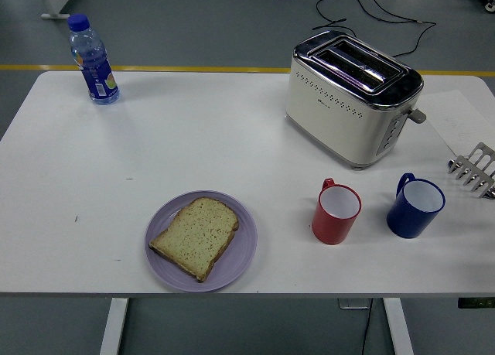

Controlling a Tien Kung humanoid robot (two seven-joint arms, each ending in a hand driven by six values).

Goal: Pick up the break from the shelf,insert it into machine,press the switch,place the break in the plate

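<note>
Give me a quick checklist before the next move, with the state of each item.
1. Bread on plate: ok, lies flat inside the rim.
2. Toaster slots clear: ok, nothing sticks out.
3. Rack free of bread: ok for the part in view; the rest is cut off.
4. Hands clear of table: ok, neither in view.
5. Toaster switched off: cannot tell.

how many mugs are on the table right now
2: a red mug in front of the toaster, and a blue mug just to its right, near the table's right edge. None looks hidden.
</note>
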